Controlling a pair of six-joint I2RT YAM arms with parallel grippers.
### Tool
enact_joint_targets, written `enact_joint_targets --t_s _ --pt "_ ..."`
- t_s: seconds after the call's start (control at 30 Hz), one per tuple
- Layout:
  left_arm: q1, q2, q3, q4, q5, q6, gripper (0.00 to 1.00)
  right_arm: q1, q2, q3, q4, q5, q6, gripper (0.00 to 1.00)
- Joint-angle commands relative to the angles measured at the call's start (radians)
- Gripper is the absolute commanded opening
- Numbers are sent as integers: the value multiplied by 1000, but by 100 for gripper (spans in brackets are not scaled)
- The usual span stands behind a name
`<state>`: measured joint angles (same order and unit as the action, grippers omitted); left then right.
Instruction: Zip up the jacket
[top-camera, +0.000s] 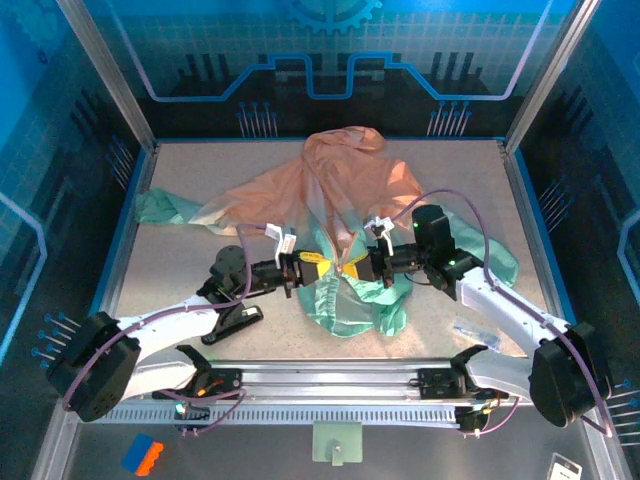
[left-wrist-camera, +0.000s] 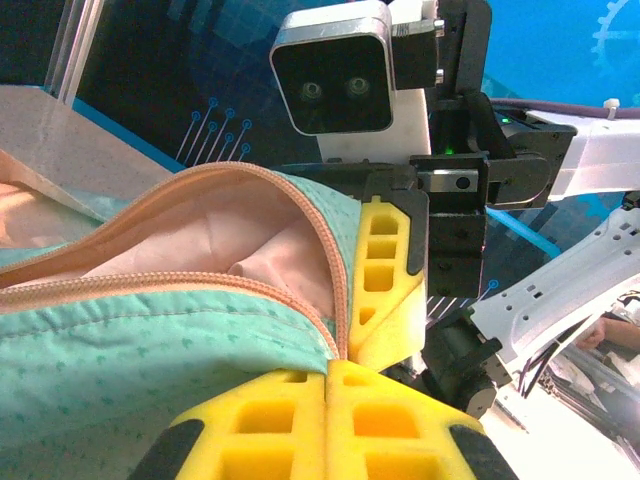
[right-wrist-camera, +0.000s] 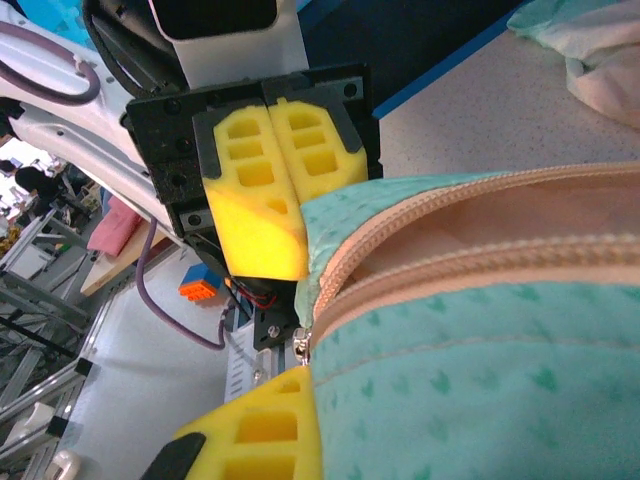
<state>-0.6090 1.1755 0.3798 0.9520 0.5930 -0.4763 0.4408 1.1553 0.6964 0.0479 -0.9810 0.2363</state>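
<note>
Left risk: the crinkly hem could slide out of the left gripper (left-wrist-camera: 330, 388). The zipper (left-wrist-camera: 200, 180) would then have no anchor and the fabric would bunch.
Middle risk: the two tooth rows gape over the pink lining. Loose lining or green fabric could get drawn in and jam the slider (right-wrist-camera: 300, 345).
Right risk: the right gripper (right-wrist-camera: 312, 398) seems to have cloth beside the slider, not the pull. A tug from there would likely drag the whole jacket (top-camera: 340, 180).
Left gripper: its yellow pads are pressed together with no gap. The green hem edge runs into their seam, so it is pinching the jacket at the zipper's foot.
Right gripper: its near pad reaches its centre line under the fabric and the other pad is covered. I judge it clamped on the hem, touching the zipper's base and just beside the left gripper.
Jacket: it lies spread on the table (top-camera: 460, 190), peach hood far, mint hem near, lifted between both grippers.
</note>
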Motion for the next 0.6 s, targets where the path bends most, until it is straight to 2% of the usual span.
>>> enact_joint_targets --t_s 0.0,0.57 --pt "-11 -3 -18 65 -7 -19 0 -19 0 -6 53 -24 20 0" --pt "-12 -5 -36 18 0 11 0 -49 22 -20 142 -42 125 0"
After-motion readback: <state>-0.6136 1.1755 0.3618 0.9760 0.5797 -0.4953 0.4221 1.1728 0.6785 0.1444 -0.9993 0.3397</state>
